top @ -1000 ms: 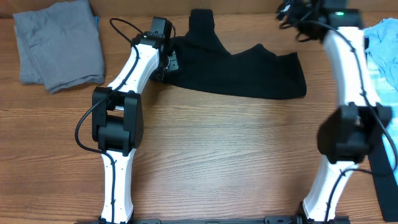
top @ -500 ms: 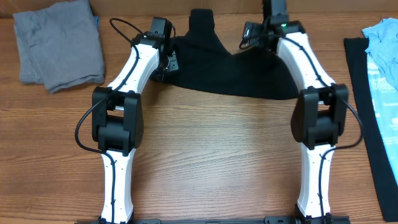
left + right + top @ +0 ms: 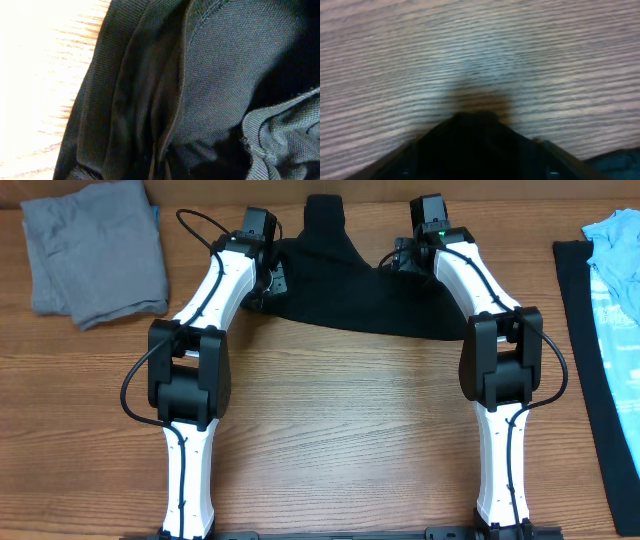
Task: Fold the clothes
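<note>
A black T-shirt lies crumpled at the back middle of the wooden table. My left gripper is at the shirt's left edge. In the left wrist view its fingertips are close together, buried in folds of the black fabric, so it looks shut on the shirt. My right gripper is at the shirt's upper edge. In the blurred right wrist view the shirt's dark edge shows in a point against bare wood; the gripper is still open.
A folded grey garment lies at the back left. A light blue garment lies on a black one along the right edge.
My right arm has swung from the far right corner leftwards to the black T-shirt's upper edge. My left arm and the shirt's left side have not moved.
</note>
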Controlling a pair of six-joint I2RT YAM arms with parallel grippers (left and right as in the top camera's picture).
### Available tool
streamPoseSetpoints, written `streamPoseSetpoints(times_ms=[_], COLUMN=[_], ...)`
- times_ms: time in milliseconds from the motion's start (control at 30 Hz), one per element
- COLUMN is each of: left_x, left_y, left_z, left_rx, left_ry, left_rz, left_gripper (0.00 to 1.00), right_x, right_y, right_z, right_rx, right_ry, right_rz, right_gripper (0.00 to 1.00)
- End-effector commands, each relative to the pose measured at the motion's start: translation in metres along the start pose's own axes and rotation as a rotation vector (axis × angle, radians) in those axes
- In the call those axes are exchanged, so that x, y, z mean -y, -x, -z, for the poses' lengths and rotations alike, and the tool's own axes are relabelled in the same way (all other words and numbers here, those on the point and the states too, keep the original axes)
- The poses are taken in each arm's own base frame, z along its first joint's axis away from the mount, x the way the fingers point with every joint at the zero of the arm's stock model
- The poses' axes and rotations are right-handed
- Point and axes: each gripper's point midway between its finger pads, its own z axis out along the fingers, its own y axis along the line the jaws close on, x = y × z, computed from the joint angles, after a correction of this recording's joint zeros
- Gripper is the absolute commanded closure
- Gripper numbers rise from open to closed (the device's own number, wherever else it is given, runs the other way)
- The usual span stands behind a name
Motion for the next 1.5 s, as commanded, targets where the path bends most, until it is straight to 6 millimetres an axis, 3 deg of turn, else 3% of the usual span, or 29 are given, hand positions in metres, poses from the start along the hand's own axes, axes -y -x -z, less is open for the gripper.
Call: streamPoseSetpoints(times_ms=[0,333,467,633,867,1167,1467], left_x=[0.003,0.003,0.001,-0.002,0.002,0.005,-0.008], left_y=[0.01,0.01,0.01,0.01,0.022,0.037,0.031], left_z=[0.006,0.006,0.006,0.01,0.048,0.139,0.229], left_rx=[0.027,0.027,0.03,0.032,0.085,0.206,0.311], left_ry=[-0.009,-0.008,0.0,0.018,-0.005,-0.056,-0.056], left_rz=[-0.006,-0.006,-0.006,-0.006,-0.005,-0.015,-0.02], left_gripper=[0.92,0.92,0.96,0.96,0.96,0.96,0.96], right_x=[0.007,0.013,0.014,0.023,0.032,0.051,0.072], right_y=[-0.002,-0.001,-0.001,0.012,0.038,0.052,0.043], right_z=[-0.008,-0.008,-0.004,0.019,0.082,0.188,0.288], right_rx=[0.004,0.013,0.003,0.033,0.096,0.156,0.2], right_ry=[-0.042,-0.074,-0.078,-0.122,-0.131,-0.118,-0.093], right_rz=[0.003,-0.005,-0.004,-0.037,-0.116,-0.335,-0.397], right_gripper=[0.3,0.73,0.84,0.96,0.96,0.96,0.96])
